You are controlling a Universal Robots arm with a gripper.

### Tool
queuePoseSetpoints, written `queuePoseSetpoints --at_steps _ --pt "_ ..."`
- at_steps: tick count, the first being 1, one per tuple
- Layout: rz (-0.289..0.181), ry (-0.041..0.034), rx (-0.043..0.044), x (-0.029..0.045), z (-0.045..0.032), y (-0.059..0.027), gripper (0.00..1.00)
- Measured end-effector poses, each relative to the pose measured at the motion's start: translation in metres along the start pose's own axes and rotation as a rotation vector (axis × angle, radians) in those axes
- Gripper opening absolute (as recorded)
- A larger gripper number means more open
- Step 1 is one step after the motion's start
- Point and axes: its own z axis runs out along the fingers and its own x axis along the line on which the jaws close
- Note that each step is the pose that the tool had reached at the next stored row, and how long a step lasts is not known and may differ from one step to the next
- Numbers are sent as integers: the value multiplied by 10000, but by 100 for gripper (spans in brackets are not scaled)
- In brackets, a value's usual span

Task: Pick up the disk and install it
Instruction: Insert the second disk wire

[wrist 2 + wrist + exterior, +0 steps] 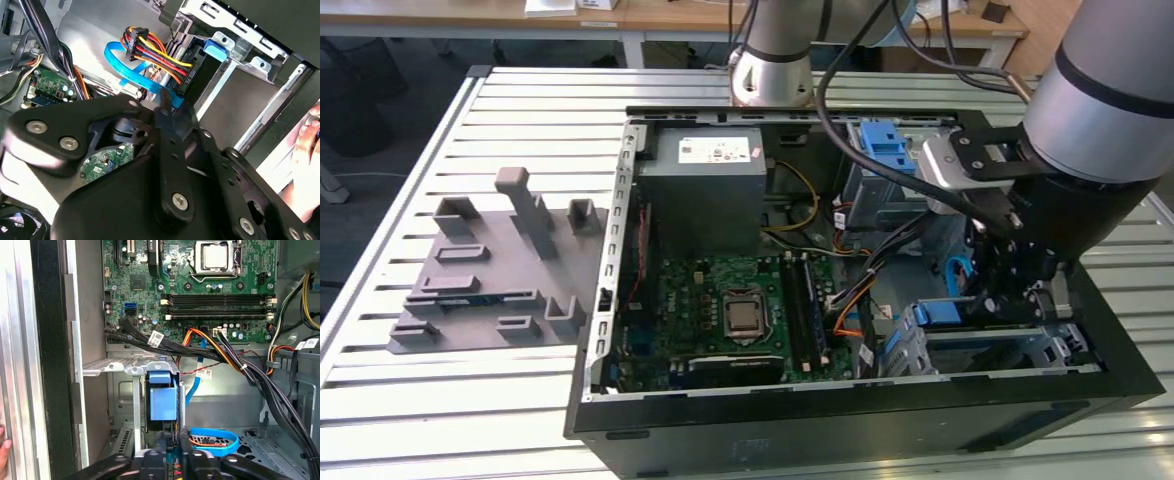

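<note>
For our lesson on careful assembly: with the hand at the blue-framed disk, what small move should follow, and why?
Probably ease the disk straight deeper: its blue frame sits lined up in the cage slot, the hand close behind it.

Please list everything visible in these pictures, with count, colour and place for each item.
Open black computer case: one, on the slatted metal table.
Green motherboard: one, on the case floor.
Big grey metal box: one, white sticker, far corner of the case.
Blue-framed silver disk: one, standing in the silver drive cage.
Flat blue cable: one, beside orange-red-yellow wires.
Grey plastic fixture: one, exterior view's left.
Black gripper: one, at the disk.
</note>
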Motion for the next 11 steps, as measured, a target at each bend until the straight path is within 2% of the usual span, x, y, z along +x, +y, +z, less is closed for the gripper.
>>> queuePoseSetpoints --at_steps 1,6,7,8,9,11 --pt "0 -1 0 0 -1 0 29" --pt "1 -1 0 -1 -36 -4 29" --pt "0 -1 0 -1 -45 -5 28" --pt "0 0 -1 -1 -55 -6 22" --pt "1 -1 0 -1 -63 -7 22" --pt "0 -2 0 -1 -72 -8 11"
